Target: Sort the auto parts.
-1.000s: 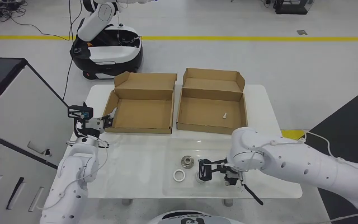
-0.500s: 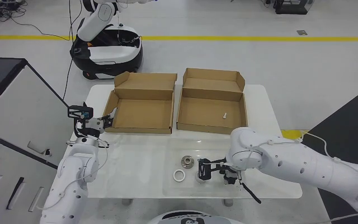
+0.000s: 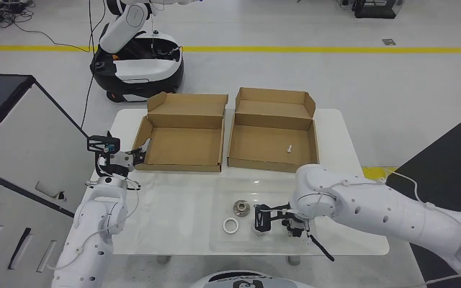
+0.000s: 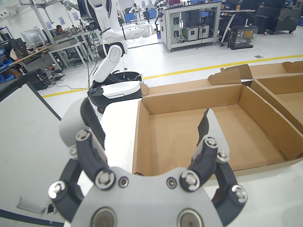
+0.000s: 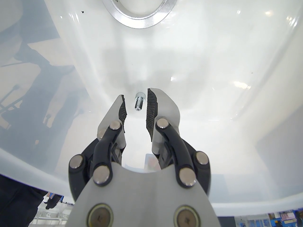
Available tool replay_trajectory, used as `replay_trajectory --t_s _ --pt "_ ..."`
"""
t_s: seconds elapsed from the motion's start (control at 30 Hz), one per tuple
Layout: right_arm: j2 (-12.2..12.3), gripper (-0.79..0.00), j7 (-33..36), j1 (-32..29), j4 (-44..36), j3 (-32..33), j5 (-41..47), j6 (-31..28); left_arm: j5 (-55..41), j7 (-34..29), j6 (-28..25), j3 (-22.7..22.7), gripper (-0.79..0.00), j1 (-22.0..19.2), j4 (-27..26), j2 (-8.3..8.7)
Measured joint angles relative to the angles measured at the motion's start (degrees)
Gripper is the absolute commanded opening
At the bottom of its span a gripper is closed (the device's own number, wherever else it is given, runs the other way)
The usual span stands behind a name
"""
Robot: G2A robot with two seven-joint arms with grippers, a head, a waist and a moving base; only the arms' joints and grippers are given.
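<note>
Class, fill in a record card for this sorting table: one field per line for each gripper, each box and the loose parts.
left gripper: open, empty, at the outer wall of the left box
right gripper: open, straddling a small bolt lying on the table
left box: empty
right box: one small pale part inside
loose parts: flanged metal part, ring

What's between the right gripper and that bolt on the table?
Nothing visible. The bolt lies on the table inside the open right gripper, not yet clamped; the metal ring sits beyond, clear of both.
</note>
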Motion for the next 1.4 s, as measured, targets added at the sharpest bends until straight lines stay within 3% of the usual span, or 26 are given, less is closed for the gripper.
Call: replay_trajectory --t_s 0.13,0.53,0.9,1.2,1.4 --pt "-0.13 -0.785 0.03 -0.02 0.38 0.0 0.05 0.03 0.0 0.0 0.0 0.0 0.0 0.0 0.0 0.0" --pt "0.36 -0.785 0.64 2.34 -0.27 0.0 2.35 0.65 0.0 0.0 0.0 0.0 0.0 0.0 0.0 0.0" --pt "3.37 -0.785 -0.31 9.01 -3.52 1.52 10.81 -0.3 0.0 0.0 0.0 0.0 0.0 0.0 0.0 0.0" --pt "6.92 -0.785 -3.51 10.72 -5.32 5.14 18.92 -3.49 0.0 0.0 0.0 0.0 0.0 0.0 0.0 0.0" --pt "6.95 -0.785 -3.53 10.72 -5.33 5.14 18.99 -3.52 0.0 0.0 0.0 0.0 0.0 0.0 0.0 0.0"
